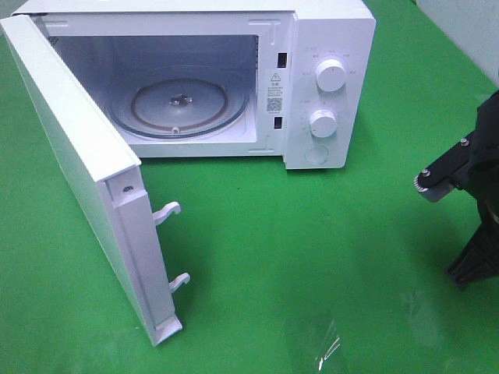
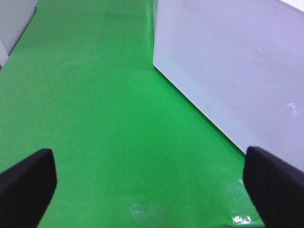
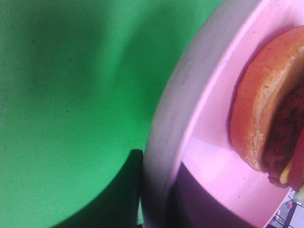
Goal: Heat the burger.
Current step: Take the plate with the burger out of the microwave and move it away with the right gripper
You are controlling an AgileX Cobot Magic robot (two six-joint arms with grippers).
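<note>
Microwave (image 1: pixel 327 78): door (image 1: pixel 78 179) swung wide, turntable (image 1: pixel 179 105) bare.
Burger (image 3: pixel 270 109): on pink plate (image 3: pixel 209 142).
Left gripper (image 2: pixel 152 190): fingers spread, holding nothing.
Right gripper: holding the pink plate.

The burger (image 3: pixel 266 118) and pink plate (image 3: pixel 209 137) are cut off.

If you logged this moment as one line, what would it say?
microwave door: open | turntable: bare | burger: on pink plate by right wrist camera | left gripper: open
</note>
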